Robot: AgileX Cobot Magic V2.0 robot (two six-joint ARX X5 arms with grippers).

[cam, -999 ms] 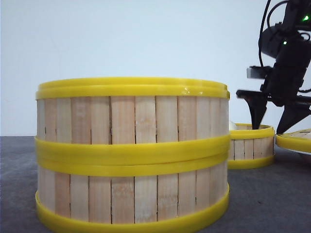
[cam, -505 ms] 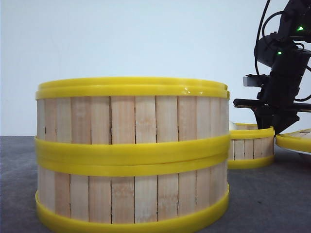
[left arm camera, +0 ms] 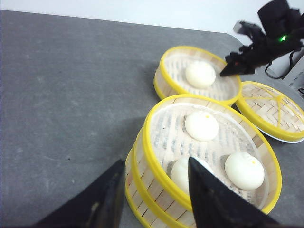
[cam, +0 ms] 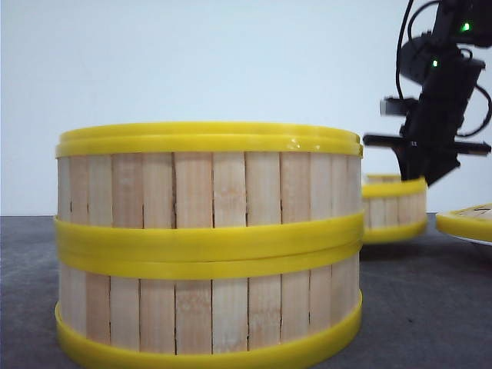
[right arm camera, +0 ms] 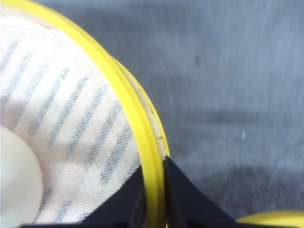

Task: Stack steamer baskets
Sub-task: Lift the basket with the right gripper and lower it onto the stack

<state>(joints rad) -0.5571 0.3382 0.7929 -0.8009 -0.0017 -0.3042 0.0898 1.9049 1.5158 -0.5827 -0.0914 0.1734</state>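
- Nearest the front camera: two steamer baskets stacked (cam: 207, 246), one seated squarely on the other, filling the left and middle of that view on the grey table (cam: 430, 307).
- Inside the top basket of the stack (left arm camera: 209, 156), over a white mesh liner: three white buns (left arm camera: 202, 125), one toward 12 o'clock, one toward 4, one toward 7 partly hidden behind a finger.
- Third steamer basket (cam: 393, 209) beyond the stack at about 2 o'clock, tilted and lifted clear of the table, with a shadow beneath; one bun (left arm camera: 200, 74) inside.
- Right gripper (right arm camera: 153, 190) closed onto the yellow rim of that third basket, one finger inside the wall, the other outside, rim pinched between.
- Left gripper (left arm camera: 152, 199) parted wide, gripping nothing, hanging just above the near edge of the stack; one fingertip over the rim, the other outside the wall.
- Flat yellow-rimmed lid (left arm camera: 273, 111) with woven bamboo top at the far right, just beside the lifted basket, resting on a white plate (left arm camera: 285, 139) whose edge barely shows.
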